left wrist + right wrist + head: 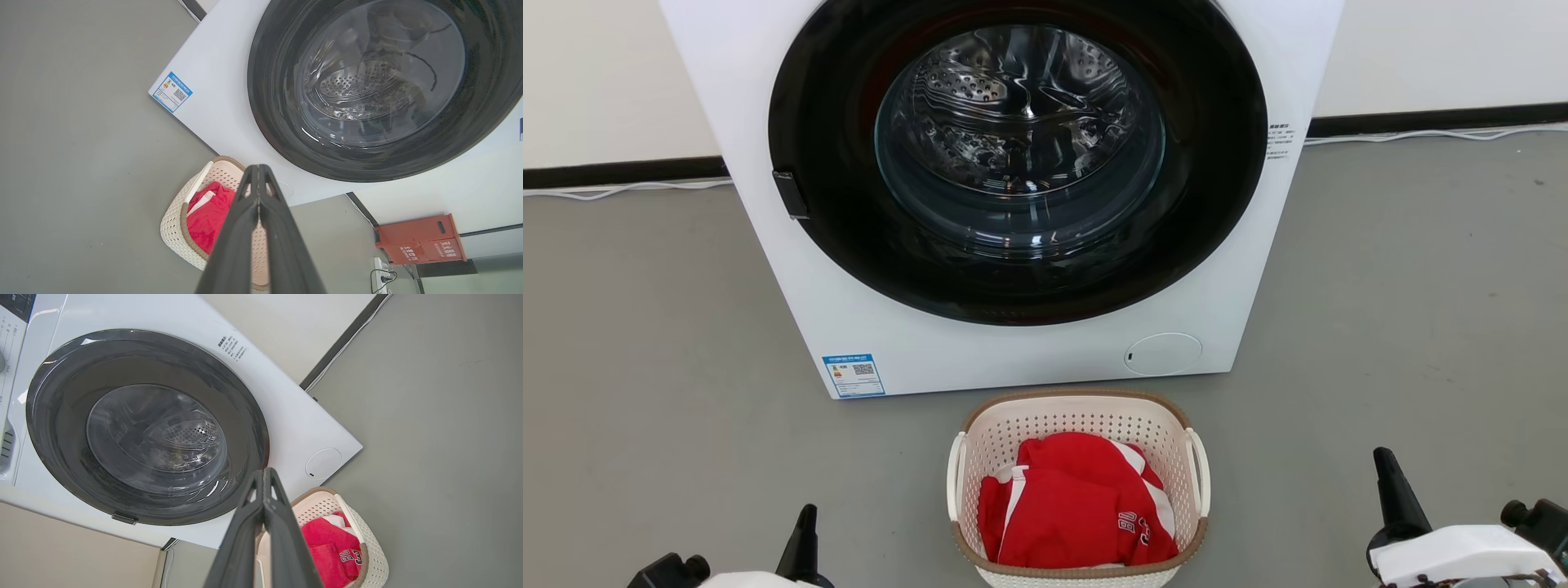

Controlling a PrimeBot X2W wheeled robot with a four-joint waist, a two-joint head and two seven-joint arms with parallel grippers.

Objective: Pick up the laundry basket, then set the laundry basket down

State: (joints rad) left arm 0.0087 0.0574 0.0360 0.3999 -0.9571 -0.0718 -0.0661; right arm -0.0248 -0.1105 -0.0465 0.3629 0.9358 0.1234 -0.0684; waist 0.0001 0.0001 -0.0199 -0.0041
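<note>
Left pincer (808, 514) and right pincer (1384, 461) are both closed with nothing between the fingers, one low on either side of the basket (1054, 420) and well apart from it. It stands upright on the grey floor (645, 367) just in front of the washing machine (731, 82), with a red garment (1078, 506) heaped inside. That fits a basket waiting to be lifted as well as one already put back down, and I cannot tell which. Either way, I judge the care is the same: any hold belongs on the two white loop handles (1201, 478), both sides level so the load stays in, and the arms should keep off the machine's glass door
</note>
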